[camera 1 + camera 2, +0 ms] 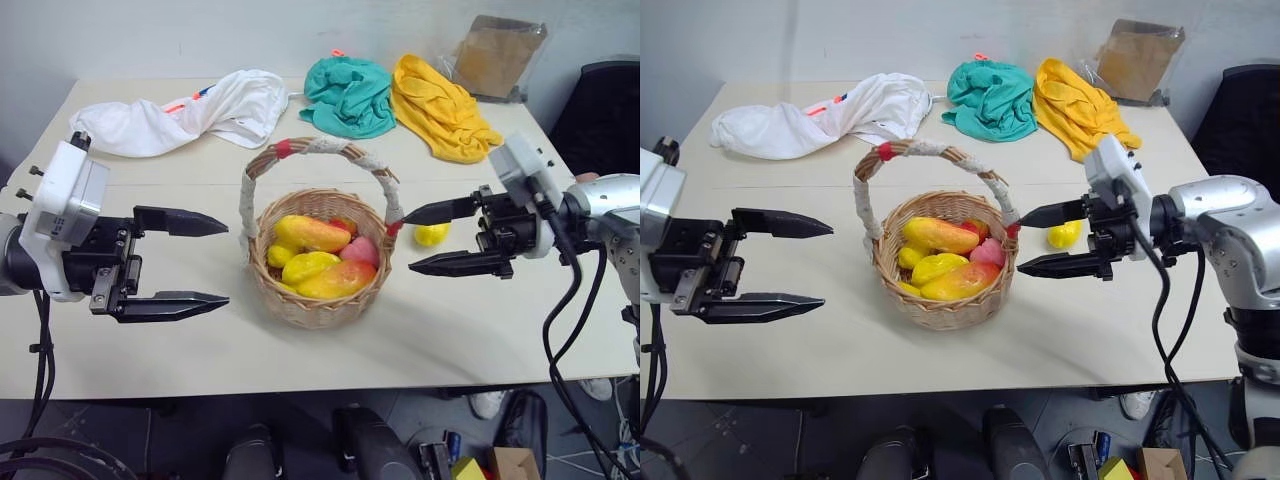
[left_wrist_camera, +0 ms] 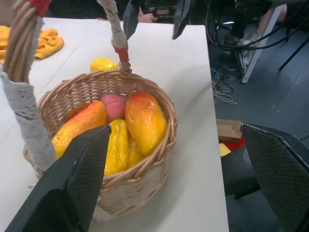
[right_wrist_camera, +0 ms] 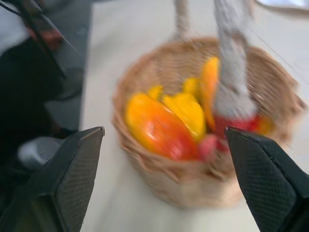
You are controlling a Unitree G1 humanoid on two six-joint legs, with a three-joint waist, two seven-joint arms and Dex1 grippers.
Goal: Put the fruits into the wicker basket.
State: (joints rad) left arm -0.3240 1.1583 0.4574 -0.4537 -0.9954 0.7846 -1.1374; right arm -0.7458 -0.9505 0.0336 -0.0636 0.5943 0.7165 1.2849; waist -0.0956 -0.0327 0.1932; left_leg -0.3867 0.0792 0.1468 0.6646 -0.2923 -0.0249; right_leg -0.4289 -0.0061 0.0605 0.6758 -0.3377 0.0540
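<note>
The wicker basket stands at the table's middle, its arched handle wrapped in white cloth with red bands. Several fruits lie inside: red-yellow mangoes, a pink peach and yellow pieces. A yellow lemon rests on the table just right of the basket. My left gripper hovers open to the basket's left, nothing between its fingers. On the other side my right gripper is open and empty, beside the basket, with the lemon behind its fingertips.
At the back of the table lie a white cloth, a teal cloth and a yellow cloth. A brown paper bag leans at the far right corner.
</note>
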